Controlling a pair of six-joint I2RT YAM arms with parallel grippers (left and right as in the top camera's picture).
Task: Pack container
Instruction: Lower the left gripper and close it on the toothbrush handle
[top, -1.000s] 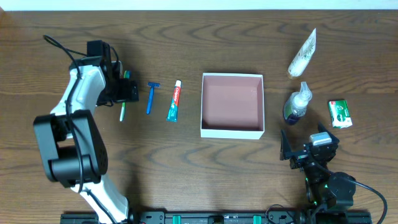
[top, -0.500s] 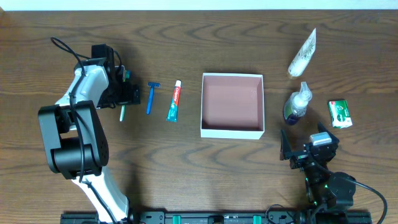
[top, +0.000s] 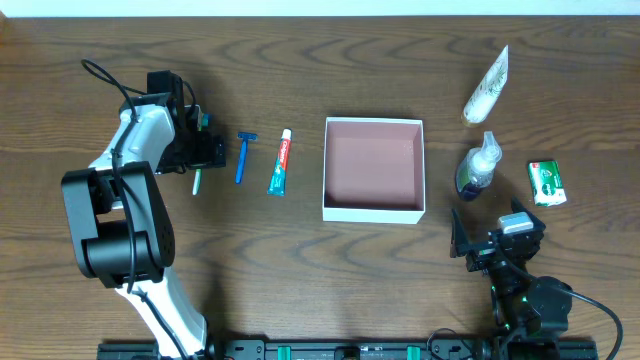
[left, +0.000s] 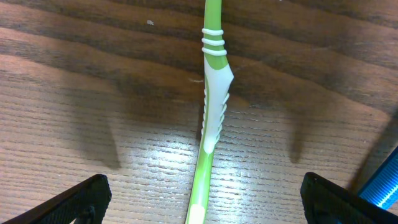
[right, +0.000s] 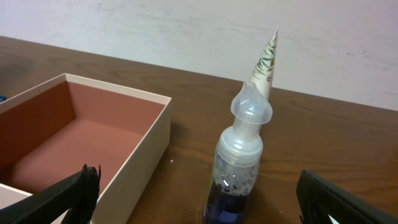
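Note:
The container (top: 373, 209), a square white box with a pinkish-brown inside, sits at the table's middle and is empty; it also shows in the right wrist view (right: 134, 162). My left gripper (top: 199, 152) is open, low over a green and white toothbrush (top: 197, 181), which lies between its fingers in the left wrist view (left: 209, 134). A blue razor (top: 242, 157) and a toothpaste tube (top: 280, 162) lie to its right. My right gripper (top: 486, 243) is open and empty, facing a pump bottle (right: 240, 167) of blue liquid.
The pump bottle (top: 476, 167) stands right of the container. A white tube (top: 487, 87) lies at the far right, also in the right wrist view (right: 264, 59). A green soap packet (top: 547, 183) lies beside the bottle. A pale wall runs behind the table.
The left arm shifted slightly to the right a second ago and has come down a little since. The right arm and all objects have not moved.

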